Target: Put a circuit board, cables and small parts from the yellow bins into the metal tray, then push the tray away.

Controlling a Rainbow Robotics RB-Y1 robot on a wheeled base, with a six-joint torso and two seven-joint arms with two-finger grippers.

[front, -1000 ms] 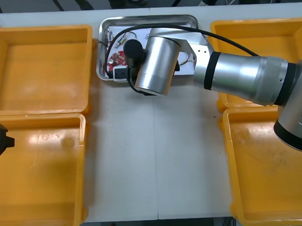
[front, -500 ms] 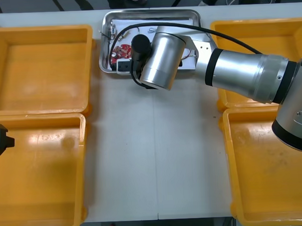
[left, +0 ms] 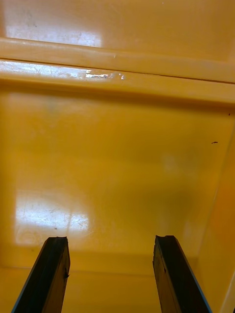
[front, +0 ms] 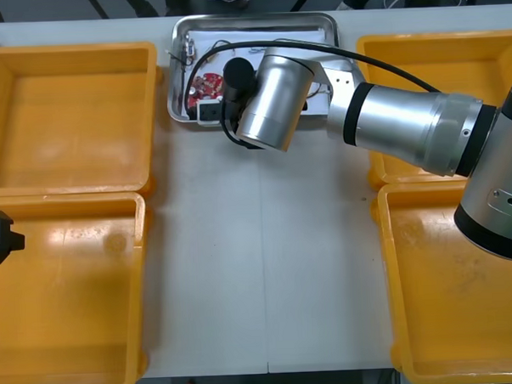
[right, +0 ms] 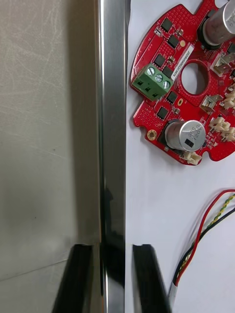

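The metal tray (front: 248,20), white inside, lies at the table's far middle. In it are a round red circuit board (front: 202,90), a red and yellow cable (right: 205,230) and small metal parts (front: 190,50). My right arm (front: 273,93) reaches over the tray's near side and hides part of it. In the right wrist view my right gripper (right: 113,276) is opening around the tray's shiny rim (right: 112,122), one finger outside on the table, the other inside next to the circuit board (right: 188,93). My left gripper (left: 112,274) hangs open and empty over the near left yellow bin (front: 69,202).
Yellow bins stand at both sides: far left (front: 67,50), far right (front: 436,39) and near right (front: 386,280); the ones I can see into look bare. A black cable (front: 318,46) runs along my right arm. Bare table (front: 259,260) stretches between the bins.
The tray has slid toward the table's far edge, with my right gripper and arm moving along with it. My left arm has stayed in place.
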